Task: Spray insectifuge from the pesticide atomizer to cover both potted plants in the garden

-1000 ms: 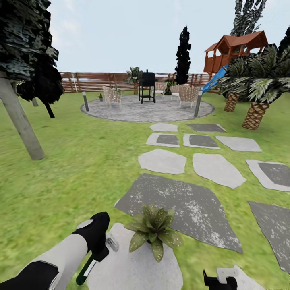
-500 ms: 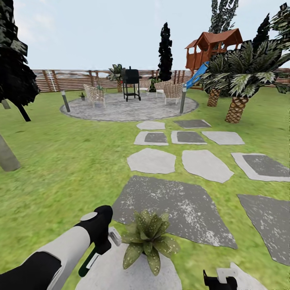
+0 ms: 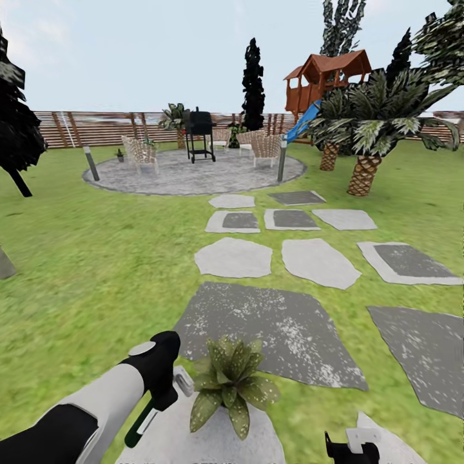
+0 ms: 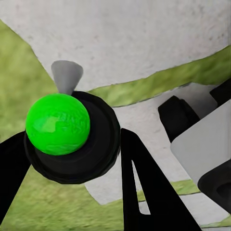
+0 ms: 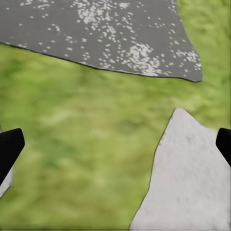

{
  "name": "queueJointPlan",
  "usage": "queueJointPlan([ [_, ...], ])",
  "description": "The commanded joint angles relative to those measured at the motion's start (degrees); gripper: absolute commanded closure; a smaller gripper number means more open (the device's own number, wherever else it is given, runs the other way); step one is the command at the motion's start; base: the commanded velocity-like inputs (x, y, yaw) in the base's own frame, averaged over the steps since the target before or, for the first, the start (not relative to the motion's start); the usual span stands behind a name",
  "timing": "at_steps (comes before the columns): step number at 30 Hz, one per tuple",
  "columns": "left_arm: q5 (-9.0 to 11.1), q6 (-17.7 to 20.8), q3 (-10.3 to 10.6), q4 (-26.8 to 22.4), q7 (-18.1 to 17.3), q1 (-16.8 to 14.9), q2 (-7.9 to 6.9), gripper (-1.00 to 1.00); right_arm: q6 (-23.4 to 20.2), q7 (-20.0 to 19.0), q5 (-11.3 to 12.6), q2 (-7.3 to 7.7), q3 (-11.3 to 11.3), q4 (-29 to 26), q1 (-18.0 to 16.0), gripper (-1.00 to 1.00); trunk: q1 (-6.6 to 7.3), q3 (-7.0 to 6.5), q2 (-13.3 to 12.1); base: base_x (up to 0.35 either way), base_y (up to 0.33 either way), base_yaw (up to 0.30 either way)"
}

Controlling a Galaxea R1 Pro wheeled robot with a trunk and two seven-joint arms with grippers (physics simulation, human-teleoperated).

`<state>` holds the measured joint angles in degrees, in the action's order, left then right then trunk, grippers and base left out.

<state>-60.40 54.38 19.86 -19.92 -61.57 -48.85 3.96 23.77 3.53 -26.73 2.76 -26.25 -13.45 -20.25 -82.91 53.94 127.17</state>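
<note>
The pesticide atomizer (image 4: 57, 124) has a bright green ball top, a black collar and a grey cone nozzle. My left gripper (image 4: 72, 161) is shut on it. In the head view my left gripper (image 3: 158, 394) holds the atomizer (image 3: 143, 422) low at the left, its grey nozzle close beside a potted plant (image 3: 231, 381). That plant is a low green rosette on a pale stepping stone (image 3: 206, 438). Another small potted plant (image 3: 119, 154) stands far off by the round patio. My right gripper (image 3: 351, 449) is open at the lower edge of the head view, and its black fingertips (image 5: 9, 147) sit wide apart over grass.
Flat stepping stones (image 3: 270, 335) lead over the lawn to a round paved patio (image 3: 193, 175) with wicker chairs and a black grill (image 3: 200, 134). Palms (image 3: 364, 138) and a playhouse with a slide stand at the right. A slat fence (image 3: 77, 127) runs along the back.
The whole view has shifted left, so the camera has turned right. My left gripper keeps the atomizer beside the near potted plant, in the same hold.
</note>
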Motion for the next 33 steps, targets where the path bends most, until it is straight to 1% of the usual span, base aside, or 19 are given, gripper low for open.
queueJointPlan([
  [1, -0.5, 0.3, 0.1, -0.1, -0.6, 0.0, -0.01, 1.00, 0.2, 0.2, -0.6, 0.02, -0.3, 0.1, -0.1, -1.00, 0.02, 0.05, 0.0, -0.176, -0.005, -0.017],
  [6, -0.5, 0.3, 0.1, -0.1, -0.6, 0.0, 0.08, 1.00, 0.2, 0.2, -0.6, 0.03, -0.3, 0.1, -0.1, -1.00, 0.02, 0.05, 0.0, -0.274, -0.049, -0.004],
  [8, -0.5, 0.3, 0.1, -0.2, -0.6, 0.0, 0.08, 1.00, 0.2, 0.2, -0.6, 0.03, -0.3, 0.1, -0.1, -1.00, 0.02, 0.05, 0.0, -0.249, 0.128, 0.000],
  [11, -0.4, 0.4, 0.1, -0.2, -0.6, 0.0, 0.08, 1.00, 0.2, 0.2, -0.6, 0.05, -0.3, 0.1, -0.1, -1.00, 0.02, 0.05, 0.0, -0.014, 0.277, -0.015],
  [19, -0.3, 0.6, -0.4, -0.7, -0.7, 0.0, 0.08, 1.00, 0.2, 0.2, -0.6, -0.02, -0.3, 0.1, -0.1, -1.00, 0.02, 0.05, 0.0, 0.143, 0.303, -0.252],
  [33, -0.3, 0.8, -0.4, -0.6, -0.6, -0.1, 0.08, 1.00, 0.2, 0.2, -0.6, -0.01, -0.3, 0.1, -0.1, -1.00, 0.02, 0.05, 0.0, 0.178, 0.300, -0.292],
])
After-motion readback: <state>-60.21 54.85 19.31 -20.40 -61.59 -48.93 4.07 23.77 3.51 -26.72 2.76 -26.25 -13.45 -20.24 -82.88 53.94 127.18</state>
